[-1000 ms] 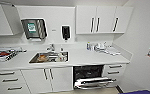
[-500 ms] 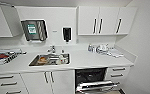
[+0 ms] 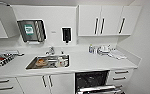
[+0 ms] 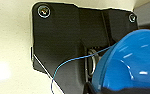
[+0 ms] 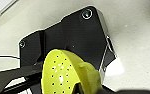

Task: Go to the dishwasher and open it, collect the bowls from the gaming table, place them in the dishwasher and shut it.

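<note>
Head view, left to right: a tray of items [image 3: 2, 60] lies at the far left of the table [image 3: 91, 61]. A dispenser [image 3: 32, 30] hangs on the wall above. The sink [image 3: 48, 62] holds dishes. A small black unit [image 3: 66, 34] is on the wall right of the dispenser. White dishes [image 3: 104, 49] stand further right, under the wall cabinets [image 3: 108, 20]. The dishwasher [image 3: 92, 80] is below the table, right of centre, its dark interior exposed and its door [image 3: 98, 89] dropped toward the robot.

Left wrist view: the blue bowl [image 4: 131, 60] sits close to the camera, a thin blue wire [image 4: 66, 63] looping beside it. It appears carried by the left pincer, but whether that pincer is clenched cannot be told.

Right wrist view: the yellow bowl [image 5: 63, 72], dotted with small holes, sits likewise close. The right pincer's state cannot be told either.

Judgement: both bowls look collected. The dishwasher lies ahead, low and slightly right, its opening running left to right, so the right arm is likely nearer. The head view gives the dishwasher's position; the wrist views give the bowls.
</note>
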Robot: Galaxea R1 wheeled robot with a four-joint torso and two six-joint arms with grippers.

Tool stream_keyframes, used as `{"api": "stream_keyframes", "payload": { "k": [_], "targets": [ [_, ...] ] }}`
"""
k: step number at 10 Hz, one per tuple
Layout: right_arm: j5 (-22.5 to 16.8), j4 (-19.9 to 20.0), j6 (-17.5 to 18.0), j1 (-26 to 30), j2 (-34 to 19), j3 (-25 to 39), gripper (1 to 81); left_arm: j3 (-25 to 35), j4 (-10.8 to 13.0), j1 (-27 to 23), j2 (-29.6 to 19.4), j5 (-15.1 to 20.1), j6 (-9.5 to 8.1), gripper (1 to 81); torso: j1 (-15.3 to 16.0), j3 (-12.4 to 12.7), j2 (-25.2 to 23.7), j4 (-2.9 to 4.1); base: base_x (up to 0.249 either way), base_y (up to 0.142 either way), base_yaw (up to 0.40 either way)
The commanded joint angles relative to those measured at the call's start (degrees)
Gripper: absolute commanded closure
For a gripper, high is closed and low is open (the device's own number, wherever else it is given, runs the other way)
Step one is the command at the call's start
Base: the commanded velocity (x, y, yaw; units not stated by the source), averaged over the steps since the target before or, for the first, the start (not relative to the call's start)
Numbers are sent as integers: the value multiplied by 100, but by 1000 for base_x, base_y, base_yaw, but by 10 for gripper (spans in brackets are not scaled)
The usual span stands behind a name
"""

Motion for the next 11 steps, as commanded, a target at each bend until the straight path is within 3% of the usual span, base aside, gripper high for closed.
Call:
{"api": "stream_keyframes", "payload": {
  "k": [1,11],
  "targets": [
    [-295,-44,-10,215,-167,56,811,48,-22,-250,-64,334,14,811,3,0,0,0,160,0,0],
    [-295,-53,-10,119,-176,91,811,48,-22,-241,-64,334,14,811,6,0,2,0,140,0,0]
  ]
}}
